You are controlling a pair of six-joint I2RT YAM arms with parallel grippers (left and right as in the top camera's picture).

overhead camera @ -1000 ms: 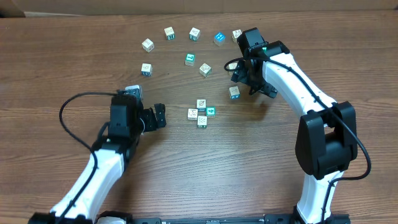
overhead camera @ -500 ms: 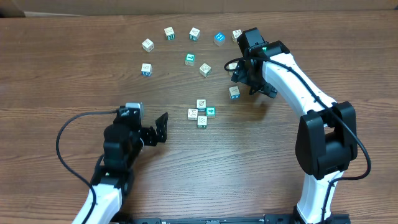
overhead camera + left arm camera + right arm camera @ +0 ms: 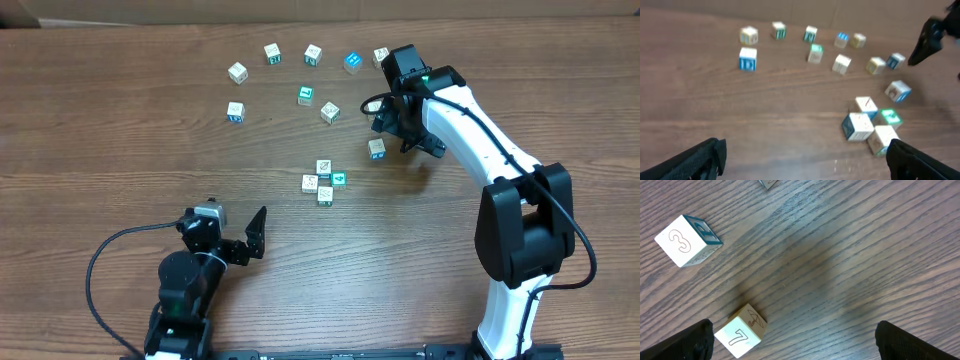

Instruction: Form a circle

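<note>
Small white and teal cubes form a loose arc at the far side, from one cube (image 3: 237, 71) on the left to another (image 3: 381, 56) on the right. Three more lie inside the arc (image 3: 306, 95). A tight cluster of cubes (image 3: 324, 182) sits mid-table and also shows in the left wrist view (image 3: 858, 126). My left gripper (image 3: 250, 240) hangs open near the front, well short of that cluster, with bare table between its jaws (image 3: 805, 170). My right gripper (image 3: 408, 135) is open over the table. A cube marked 7 (image 3: 742, 332) lies just inside its left finger (image 3: 685, 340).
A cube marked 3 (image 3: 687, 240) lies further out from the right gripper. A lone cube (image 3: 235, 111) rests left of the arc's inside. The right arm (image 3: 470, 130) stretches over the table's right side. A black cable (image 3: 110, 260) loops by the left arm.
My left arm has pulled back toward the table's front edge, away from the cube cluster. The right arm and all cubes have stayed where they were.
</note>
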